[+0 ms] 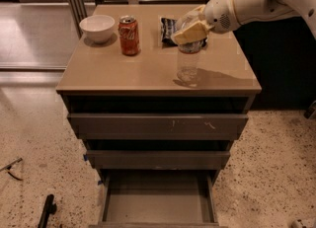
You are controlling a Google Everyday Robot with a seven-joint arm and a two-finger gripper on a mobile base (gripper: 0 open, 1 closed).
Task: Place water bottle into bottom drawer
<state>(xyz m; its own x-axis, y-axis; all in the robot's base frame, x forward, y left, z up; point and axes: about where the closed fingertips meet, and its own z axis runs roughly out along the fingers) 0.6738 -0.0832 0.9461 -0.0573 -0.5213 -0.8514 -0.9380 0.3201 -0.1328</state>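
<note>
The water bottle (188, 66), clear ribbed plastic, stands upright on the tan cabinet top (123, 71) right of centre. My gripper (189, 33) comes in from the upper right on a white arm. Its pale yellow fingers (187, 32) are closed around the bottle's neck and hide the cap. The bottle's base still rests on the top. The bottom drawer (158, 205) is pulled open at the foot of the cabinet, and its flat grey floor is bare.
A red-orange soda can (129, 35) and a white bowl (97, 27) stand at the back left of the top. A dark snack bag (168, 28) lies just behind the bottle. The two upper drawers (158, 126) are shut. A black object (47, 211) lies on the speckled floor at lower left.
</note>
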